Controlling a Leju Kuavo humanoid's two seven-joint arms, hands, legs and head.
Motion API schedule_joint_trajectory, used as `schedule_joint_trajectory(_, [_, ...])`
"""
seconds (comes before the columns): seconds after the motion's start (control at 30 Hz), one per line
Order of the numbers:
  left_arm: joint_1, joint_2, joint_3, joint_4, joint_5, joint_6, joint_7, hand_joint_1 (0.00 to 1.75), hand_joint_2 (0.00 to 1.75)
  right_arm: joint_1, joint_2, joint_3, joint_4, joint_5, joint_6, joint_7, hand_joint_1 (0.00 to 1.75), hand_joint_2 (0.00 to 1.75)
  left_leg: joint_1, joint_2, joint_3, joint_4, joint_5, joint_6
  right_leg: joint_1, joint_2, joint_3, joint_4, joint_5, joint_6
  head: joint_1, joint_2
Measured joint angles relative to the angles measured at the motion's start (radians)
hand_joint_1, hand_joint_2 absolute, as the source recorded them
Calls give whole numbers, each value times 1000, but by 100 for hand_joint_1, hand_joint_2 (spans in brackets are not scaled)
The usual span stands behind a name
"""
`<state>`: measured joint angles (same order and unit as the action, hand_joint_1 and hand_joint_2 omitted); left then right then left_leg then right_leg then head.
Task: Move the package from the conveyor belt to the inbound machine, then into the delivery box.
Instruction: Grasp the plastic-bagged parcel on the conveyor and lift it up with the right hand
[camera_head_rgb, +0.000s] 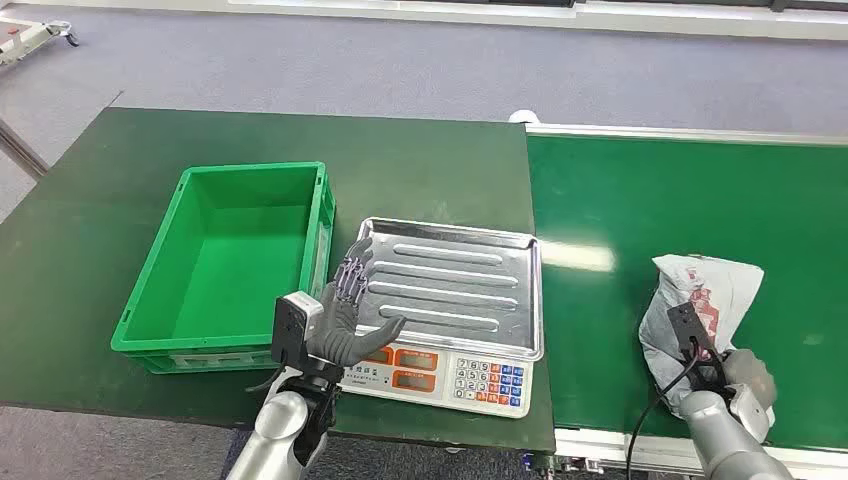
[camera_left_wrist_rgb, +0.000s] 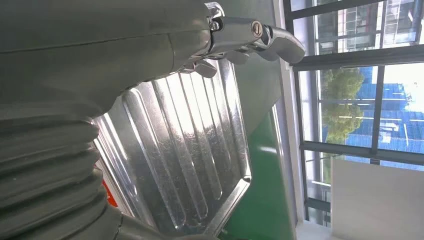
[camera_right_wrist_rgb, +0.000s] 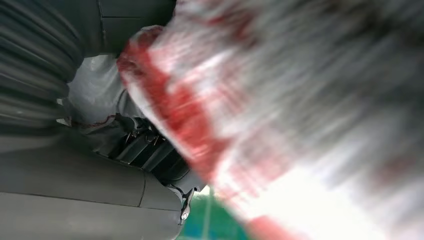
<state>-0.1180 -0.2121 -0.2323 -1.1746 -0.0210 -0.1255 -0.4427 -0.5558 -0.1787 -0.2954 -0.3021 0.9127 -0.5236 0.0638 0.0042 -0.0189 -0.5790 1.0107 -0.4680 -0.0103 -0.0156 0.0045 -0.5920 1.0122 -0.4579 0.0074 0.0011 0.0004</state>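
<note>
The package, a crumpled white bag with red print, sits on the green conveyor belt near its front edge, on the robot's right side. The right hand is right up against the near end of the package, low on the belt. In the right wrist view the package is a blur pressed close against the right hand's dark fingers, which curl around its lower fold, so the hand grips the bag. The right arm comes in from the lower edge with its forearm angled toward the package.

To the left of the belt, on the dark green bench, stands a weighing scale with a ribbed steel tray and a keypad along the front. The left hand hovers over the scale's near left corner, palm up-facing forward, fingers spread apart and holding nothing. In the left wrist view the steel tray lies just beneath the hand.

A green plastic box stands on the bench just beside the scale's left side.
</note>
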Motion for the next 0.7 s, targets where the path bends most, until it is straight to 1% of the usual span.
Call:
schedule_joint_trajectory(0.07, [1,0,0,-1,0,0,-1,0,175,0,0,-10,0,-11,-12,-33,175,175,0,0,0,0,0,0,0,0,0,0,0,0,0,0])
schedule_joint_trajectory(0.1, [1,0,0,-2,-1,0,-2,0,175,0,1,-21,-1,-22,-24,-68,175,175,0,0,-1,0,0,0,0,0,0,0,0,0,0,0])
schedule_joint_trajectory(0.17, [3,0,0,-3,-3,1,-6,0,175,-1,3,-44,-3,-48,-48,-146,175,175,0,0,-1,0,0,0,0,0,-1,0,0,0,0,0])
schedule_joint_trajectory(0.27, [7,0,1,-3,-7,2,-12,0,175,-1,15,-77,-23,-92,-90,-291,175,175,0,0,-2,0,0,0,0,0,-1,0,0,0,0,0])
schedule_joint_trajectory(0.37, [9,0,2,-3,-13,3,-19,0,175,2,39,-94,-80,-145,-112,-420,175,175,0,0,-2,0,0,0,0,0,-2,0,0,0,0,0])
schedule_joint_trajectory(0.43, [9,0,3,-3,-16,3,-22,0,175,17,63,-95,-163,-178,-102,-471,175,175,0,0,-2,0,0,0,0,0,-2,0,0,0,0,0])
schedule_joint_trajectory(0.47, [9,0,4,-2,-19,3,-25,0,175,29,79,-91,-225,-188,-92,-477,175,175,0,0,-2,0,0,0,0,0,-3,0,0,0,0,0])
schedule_joint_trajectory(0.53, [8,-1,4,2,-23,4,-32,0,175,59,108,-67,-356,-185,-71,-454,175,175,0,0,-3,0,0,0,0,0,-3,1,0,0,0,0])
schedule_joint_trajectory(0.7, [8,-3,11,8,-32,14,-46,0,175,117,162,52,-627,-122,-48,-379,175,175,0,2,-4,0,0,0,0,1,-5,1,0,0,0,0])
